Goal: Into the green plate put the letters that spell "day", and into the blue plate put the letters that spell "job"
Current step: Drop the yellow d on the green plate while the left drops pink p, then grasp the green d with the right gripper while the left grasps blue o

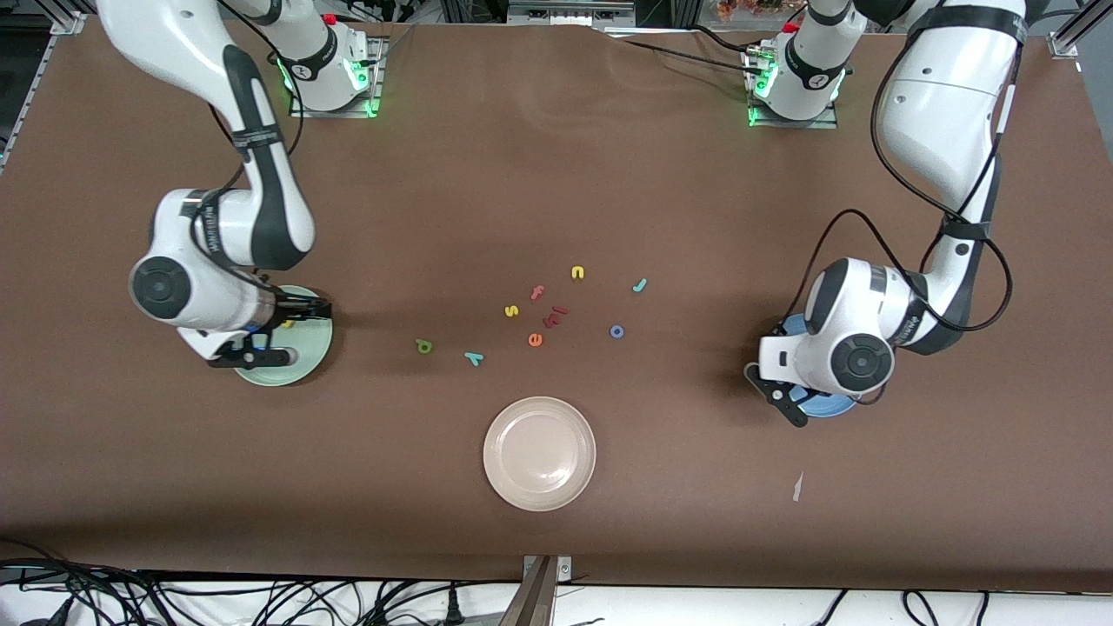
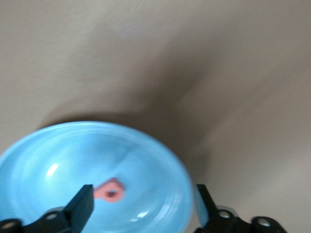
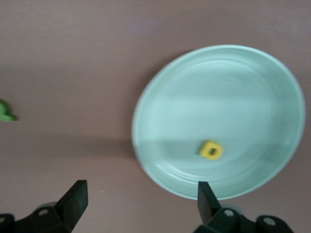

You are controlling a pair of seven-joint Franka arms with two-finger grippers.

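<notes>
Brown table (image 1: 556, 174): both arms reach down over the plates at its two ends. Beige plate (image 1: 539, 453) lies nearest the front camera, mid-table.

Green plate (image 3: 218, 121) sits at the right arm's end; the yellow "a" (image 3: 210, 150) lies in it. Right gripper (image 3: 141, 201) hangs over the plate's edge, fingers spread wide, nothing between them.

Blue plate (image 2: 92, 179) sits at the left arm's end; the red "b" (image 2: 111, 190) lies in it. Left gripper (image 2: 143, 206) hangs over it, fingers wide apart, empty.

Loose letters lie mid-table between the plates: olive-green "d" (image 1: 424, 346), teal "y" (image 1: 473, 357), teal "j" (image 1: 639, 285), blue "o" (image 1: 616, 331), plus yellow "s" (image 1: 511, 310), yellow "n" (image 1: 577, 273), orange "e" (image 1: 535, 340), pinkish-red "f" (image 1: 537, 292).
</notes>
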